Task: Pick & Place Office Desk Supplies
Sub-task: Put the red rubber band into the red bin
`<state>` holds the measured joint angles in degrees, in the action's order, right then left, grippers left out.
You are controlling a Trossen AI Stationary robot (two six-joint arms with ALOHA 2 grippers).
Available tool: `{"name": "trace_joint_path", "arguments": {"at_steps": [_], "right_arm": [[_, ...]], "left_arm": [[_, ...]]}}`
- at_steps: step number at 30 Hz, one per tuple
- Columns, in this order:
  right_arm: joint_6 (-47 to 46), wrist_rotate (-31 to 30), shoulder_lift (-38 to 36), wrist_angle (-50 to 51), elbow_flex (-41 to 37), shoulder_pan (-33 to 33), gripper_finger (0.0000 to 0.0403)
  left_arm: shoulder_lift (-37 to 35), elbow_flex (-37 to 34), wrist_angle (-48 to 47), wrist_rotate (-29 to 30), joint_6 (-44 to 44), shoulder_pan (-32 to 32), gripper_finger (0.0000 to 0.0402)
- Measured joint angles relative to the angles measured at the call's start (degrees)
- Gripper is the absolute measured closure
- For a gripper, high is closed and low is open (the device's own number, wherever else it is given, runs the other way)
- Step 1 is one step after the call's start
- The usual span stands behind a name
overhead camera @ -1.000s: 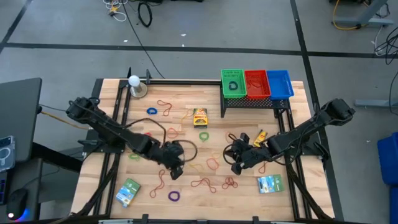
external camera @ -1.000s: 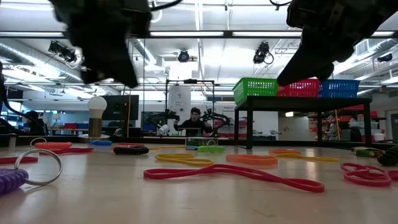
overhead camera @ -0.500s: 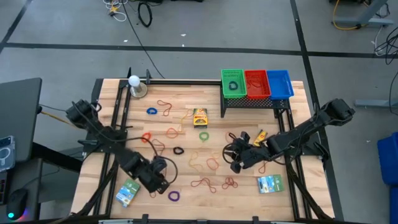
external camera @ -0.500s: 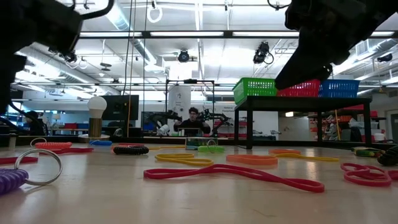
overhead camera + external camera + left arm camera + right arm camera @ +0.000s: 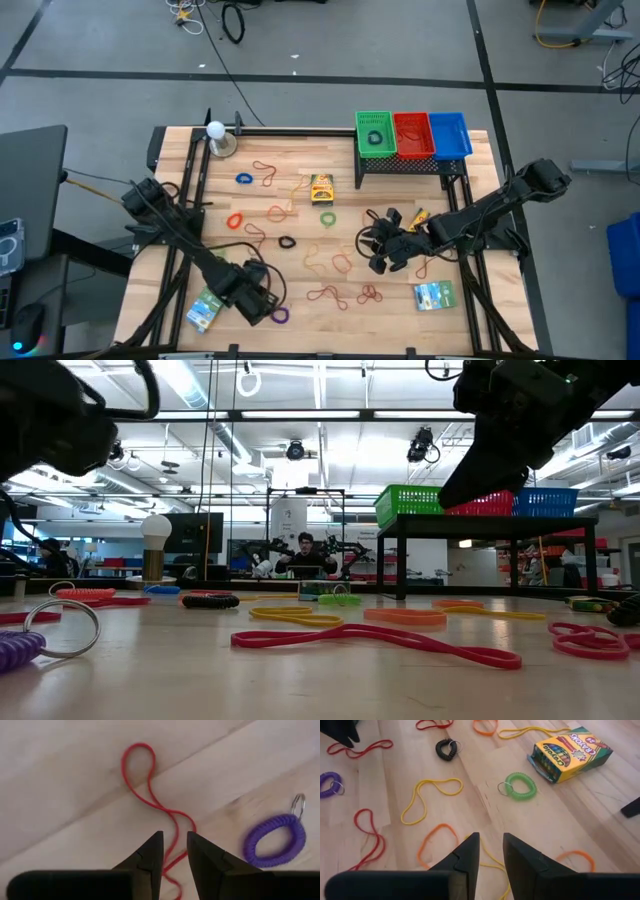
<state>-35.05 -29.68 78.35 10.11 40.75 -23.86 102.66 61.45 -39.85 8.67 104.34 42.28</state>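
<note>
My left gripper [image 5: 262, 303] hovers near the table's near-left part, open by a narrow gap. In the left wrist view its fingers [image 5: 174, 837] stand over a thin red rubber band [image 5: 150, 795] lying flat, with a purple coil ring [image 5: 274, 839] beside it. A green-blue packet [image 5: 207, 308] lies just left of it. My right gripper [image 5: 380, 255] waits right of centre, above the table, open by a narrow gap [image 5: 490, 840] over orange [image 5: 437, 840] and yellow bands [image 5: 427, 795]. The yellow crayon box [image 5: 321, 187] lies flat farther back.
Green [image 5: 375, 133], red [image 5: 411, 133] and blue bins [image 5: 448, 133] sit on a black rack at the far right. A white ball on a metal base [image 5: 217, 135] stands far left. Bands and coil rings are scattered across the middle; a second packet [image 5: 434, 295] lies near right.
My left gripper has swept from the table's centre toward the near-left corner, ending over the red band beside the purple ring. Its gap shows only now.
</note>
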Motion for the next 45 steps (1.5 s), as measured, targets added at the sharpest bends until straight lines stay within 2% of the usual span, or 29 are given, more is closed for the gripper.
{"name": "trace_joint_path", "arguments": {"at_steps": [6, 15, 20, 26, 30, 39, 42, 45], "right_arm": [[1.83, 1.45, 0.02, 0.04, 0.00, 0.00, 0.0307], [5.87, 2.66, 0.02, 0.04, 0.00, 0.00, 0.0307], [6.47, 3.14, 0.02, 0.04, 0.00, 0.00, 0.0307], [6.50, 3.11, 0.02, 0.11, 0.00, 0.00, 0.0307], [8.20, 3.12, 0.02, 0.11, 0.00, 0.00, 0.0307], [9.01, 3.09, 0.02, 0.11, 0.00, 0.00, 0.0307], [9.01, 3.09, 0.02, 0.11, 0.00, 0.00, 0.0307], [8.95, 3.09, 0.02, 0.07, 0.00, 0.00, 0.0307]], "left_arm": [[0.71, 0.41, -0.19, 0.71, 7.55, -0.48, 0.0307], [1.86, 0.41, -0.07, -1.45, 11.41, -3.82, 0.0306], [3.22, 0.52, 0.11, -4.20, 12.08, -5.11, 0.0279], [3.25, 0.51, 0.96, -4.06, 13.06, -5.27, 0.0256], [3.25, 0.48, 1.48, -4.44, 13.42, -5.27, 0.0285], [3.15, 0.37, 1.32, -5.46, 10.00, -4.97, 0.0389], [2.07, 0.37, 1.98, -1.56, 8.75, -4.24, 0.0395], [-0.25, 0.37, 2.23, 5.31, 8.00, -3.05, 0.0396]]}}
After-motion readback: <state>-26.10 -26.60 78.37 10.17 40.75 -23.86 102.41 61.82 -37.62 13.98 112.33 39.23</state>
